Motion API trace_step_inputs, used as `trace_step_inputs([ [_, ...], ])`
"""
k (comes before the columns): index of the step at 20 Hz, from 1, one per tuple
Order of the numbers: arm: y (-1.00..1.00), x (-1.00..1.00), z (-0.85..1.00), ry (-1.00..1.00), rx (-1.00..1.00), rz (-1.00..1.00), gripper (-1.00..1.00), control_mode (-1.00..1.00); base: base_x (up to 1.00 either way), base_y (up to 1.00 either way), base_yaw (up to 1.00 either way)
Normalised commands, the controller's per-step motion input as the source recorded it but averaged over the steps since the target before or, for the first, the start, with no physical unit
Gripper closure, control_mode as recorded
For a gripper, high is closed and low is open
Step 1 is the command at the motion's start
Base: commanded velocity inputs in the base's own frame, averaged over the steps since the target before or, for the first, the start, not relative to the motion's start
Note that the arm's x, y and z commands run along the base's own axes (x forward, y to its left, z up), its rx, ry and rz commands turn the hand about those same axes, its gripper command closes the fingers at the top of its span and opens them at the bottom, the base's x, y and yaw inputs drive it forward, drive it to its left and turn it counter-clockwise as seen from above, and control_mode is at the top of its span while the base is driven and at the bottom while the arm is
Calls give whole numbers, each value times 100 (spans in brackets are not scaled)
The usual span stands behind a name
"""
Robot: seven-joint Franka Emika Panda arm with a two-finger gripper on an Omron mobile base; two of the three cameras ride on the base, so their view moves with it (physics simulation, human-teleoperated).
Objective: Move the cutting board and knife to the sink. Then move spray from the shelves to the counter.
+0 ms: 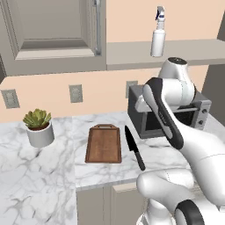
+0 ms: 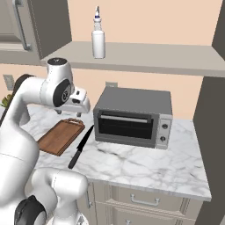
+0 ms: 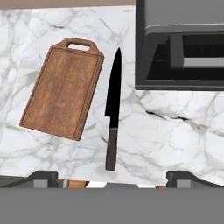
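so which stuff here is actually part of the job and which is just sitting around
For the job: cutting board, knife, spray, the shelves it stands on, the counter.
Just there: toaster oven, potted plant, wall outlets, upper cabinet.

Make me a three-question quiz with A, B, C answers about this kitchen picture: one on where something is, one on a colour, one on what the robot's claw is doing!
1. Where does the long black knife lie?
A. on the dark brown wooden cutting board
B. on the white marble counter, beside the board
C. on the grey shelf

2. What colour is the spray bottle?
A. white
B. red
C. green

3. The gripper is:
A. holding the knife
B. holding the board
C. open, holding nothing

Answers: B, a strip of marble shows between knife and board; A, the white bottle stands on the shelf; C, the fingertips stand wide apart above the counter.
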Motion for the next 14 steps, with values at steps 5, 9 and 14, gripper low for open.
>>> trace_step_inputs([
  [5, 43, 0, -21, -9, -5, 0, -100, -100, 0, 0, 0],
  [9, 50, 9, -28, -4, -6, -6, -100, -100, 0, 0, 0],
  [14, 50, 33, -26, -8, -2, -15, -100, -100, 0, 0, 0],
])
